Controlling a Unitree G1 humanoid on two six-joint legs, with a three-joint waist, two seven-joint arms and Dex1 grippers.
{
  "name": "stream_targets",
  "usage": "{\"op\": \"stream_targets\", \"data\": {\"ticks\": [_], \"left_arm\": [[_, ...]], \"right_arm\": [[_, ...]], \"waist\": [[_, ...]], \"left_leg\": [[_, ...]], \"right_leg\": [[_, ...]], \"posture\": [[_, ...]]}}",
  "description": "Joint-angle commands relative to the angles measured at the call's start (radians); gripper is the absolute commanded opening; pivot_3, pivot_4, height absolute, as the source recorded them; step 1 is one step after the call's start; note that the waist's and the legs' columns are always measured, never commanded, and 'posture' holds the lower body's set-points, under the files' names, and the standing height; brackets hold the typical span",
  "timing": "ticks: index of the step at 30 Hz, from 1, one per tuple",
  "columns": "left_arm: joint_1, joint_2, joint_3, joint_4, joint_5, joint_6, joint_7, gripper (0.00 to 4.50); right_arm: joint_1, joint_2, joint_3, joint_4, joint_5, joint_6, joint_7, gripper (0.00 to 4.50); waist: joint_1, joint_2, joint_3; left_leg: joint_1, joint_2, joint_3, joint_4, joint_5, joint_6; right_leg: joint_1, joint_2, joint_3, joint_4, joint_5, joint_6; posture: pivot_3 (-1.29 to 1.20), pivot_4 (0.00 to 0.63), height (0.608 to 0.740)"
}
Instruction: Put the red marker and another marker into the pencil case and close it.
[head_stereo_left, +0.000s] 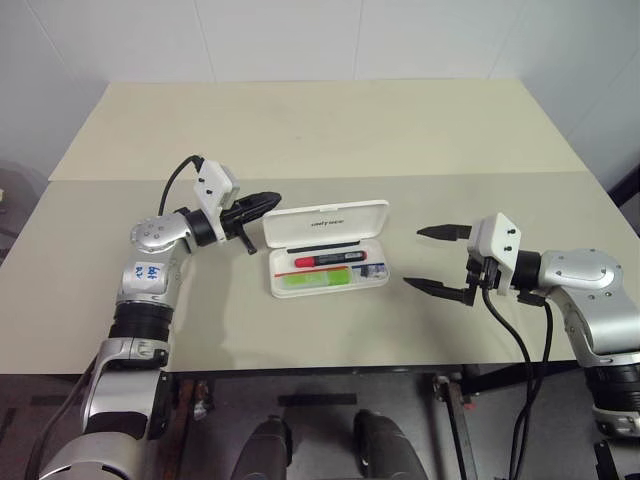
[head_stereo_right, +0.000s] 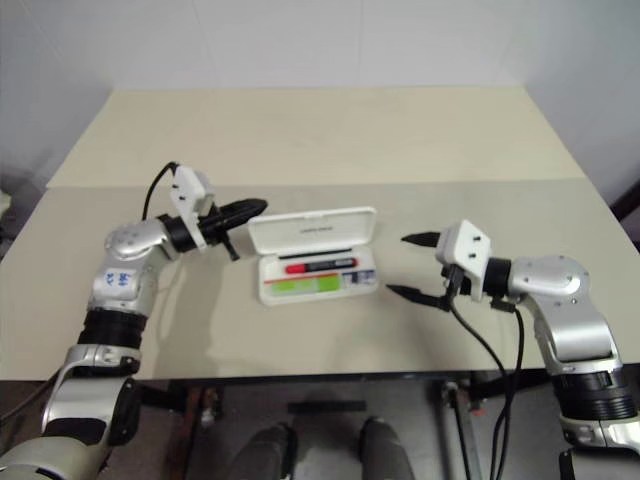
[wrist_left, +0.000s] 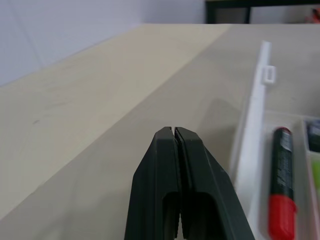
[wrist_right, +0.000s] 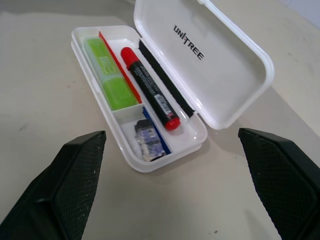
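The white pencil case (head_stereo_left: 325, 222) lies open at the table's middle, its lid standing up on the far side. Inside, the red marker (head_stereo_left: 328, 259) lies along the back of the tray. The lime-green marker (head_stereo_left: 315, 280) lies in the front compartment. Both also show in the right wrist view, the red marker (wrist_right: 150, 90) beside the green marker (wrist_right: 107, 75). My left gripper (head_stereo_left: 272, 201) is shut and empty, its tip just off the lid's left end, near the upper corner. My right gripper (head_stereo_left: 412, 258) stands open to the right of the case, pointing at it, nothing between its fingers.
The tray also holds a thin red-and-blue stick (wrist_right: 131, 86), a black pen (wrist_right: 165, 82) along the hinge and a small dark block (wrist_right: 148, 140). The beige table (head_stereo_left: 320, 130) extends far behind the case; its front edge (head_stereo_left: 300, 368) lies close below.
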Motion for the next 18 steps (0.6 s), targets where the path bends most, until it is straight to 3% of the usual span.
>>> {"op": "stream_targets", "data": {"ticks": [1, 18], "left_arm": [[-0.001, 0.03, -0.048, -0.025, 0.026, -0.061, -0.084, 0.06], [-0.039, -0.037, -0.315, -0.077, 0.224, -0.035, -0.144, 0.06]], "right_arm": [[0.006, -0.002, -0.024, -0.057, 0.026, 0.012, -0.018, 4.5], [0.148, 0.021, -0.076, -0.282, 0.076, 0.126, -0.177, 4.5]], "waist": [[0.0, 0.0, 0.0], [0.0, 0.0, 0.0]], "left_leg": [[0.0, 0.0, 0.0, 0.0, 0.0, 0.0], [0.0, 0.0, -0.001, 0.001, 0.0, 0.001]], "right_leg": [[0.0, 0.0, 0.0, 0.0, 0.0, 0.0], [0.001, 0.001, 0.0, 0.001, 0.0, 0.0]], "posture": [[0.0, 0.15, 0.74], [0.0, 0.15, 0.74]]}}
